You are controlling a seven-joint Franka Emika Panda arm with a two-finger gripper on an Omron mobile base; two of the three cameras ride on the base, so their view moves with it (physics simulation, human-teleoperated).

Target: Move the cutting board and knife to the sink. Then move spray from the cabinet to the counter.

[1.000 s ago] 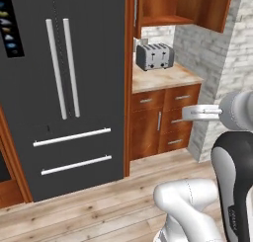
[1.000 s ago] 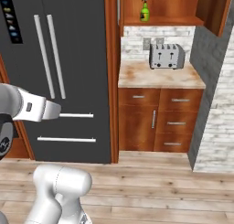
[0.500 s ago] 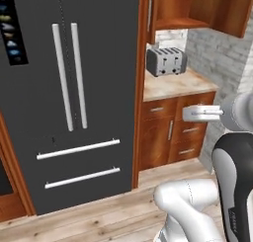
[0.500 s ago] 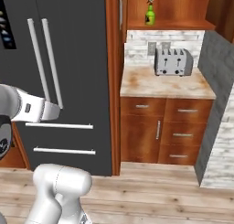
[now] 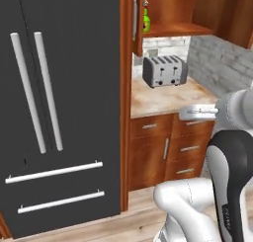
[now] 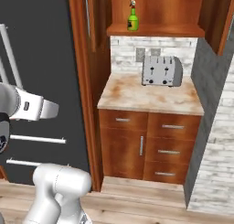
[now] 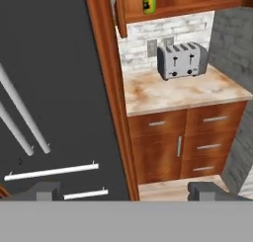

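The green spray (image 6: 132,19) stands upright on the shelf of the open wall cabinet (image 6: 155,32), at the left end; it also shows as the spray (image 5: 146,20) and the spray (image 7: 149,1). Below it lies the mottled beige counter (image 6: 137,95), also the counter (image 7: 163,93). My gripper (image 7: 126,191) is open, with nothing between its widely spaced fingertips (image 7: 49,190), and it hangs well short of the counter, pointing at the cabinet front. The cutting board, the knife and the sink are out of view.
A silver toaster (image 6: 161,71) sits at the back of the counter. A tall dark fridge (image 5: 59,112) with long bar handles stands to the left, behind a wooden side panel (image 6: 84,81). Grey brick wall (image 6: 205,104) closes the right side. Drawers (image 6: 169,145) are under the counter.
The whole picture has shifted: the base has driven, so counter, toaster and cabinet now look nearer and more central. The gripper stays open and holds nothing.
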